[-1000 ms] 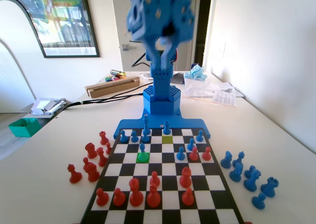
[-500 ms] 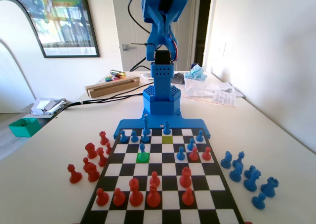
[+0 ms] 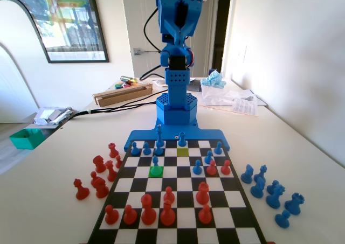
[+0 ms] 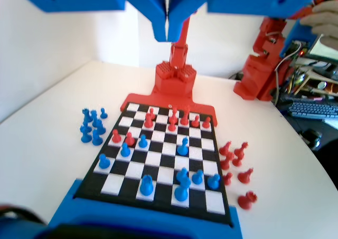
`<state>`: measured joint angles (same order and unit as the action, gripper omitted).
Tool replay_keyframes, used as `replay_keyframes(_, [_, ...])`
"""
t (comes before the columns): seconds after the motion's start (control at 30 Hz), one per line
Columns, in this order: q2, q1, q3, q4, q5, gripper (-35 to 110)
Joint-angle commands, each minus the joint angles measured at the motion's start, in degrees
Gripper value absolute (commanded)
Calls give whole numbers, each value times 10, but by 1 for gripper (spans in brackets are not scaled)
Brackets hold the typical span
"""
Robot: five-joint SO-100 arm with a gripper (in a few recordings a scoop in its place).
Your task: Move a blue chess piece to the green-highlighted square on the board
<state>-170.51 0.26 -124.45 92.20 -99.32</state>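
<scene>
Standing upright, the blue chess piece point(image 3: 156, 162) occupies the green-highlighted square point(image 3: 156, 171).

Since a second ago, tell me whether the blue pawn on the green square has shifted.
No. The blue pawn stands on the green-highlighted square just as before, one file left of the yellow-olive square in the fixed view.

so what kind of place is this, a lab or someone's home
Most likely a room in a home or a small office used as a hobby workspace, not a formal lab. A framed poster hangs on the wall, a door stands behind the arm, and a computer keyboard sits on a cluttered desk beside the table.
</scene>
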Motion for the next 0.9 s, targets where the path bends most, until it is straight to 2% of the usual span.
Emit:
replay_keyframes(0.0, [-17,5,-4,-14,0,2])
replay_keyframes(0.87, [-45,10,-7,-22,2,1])
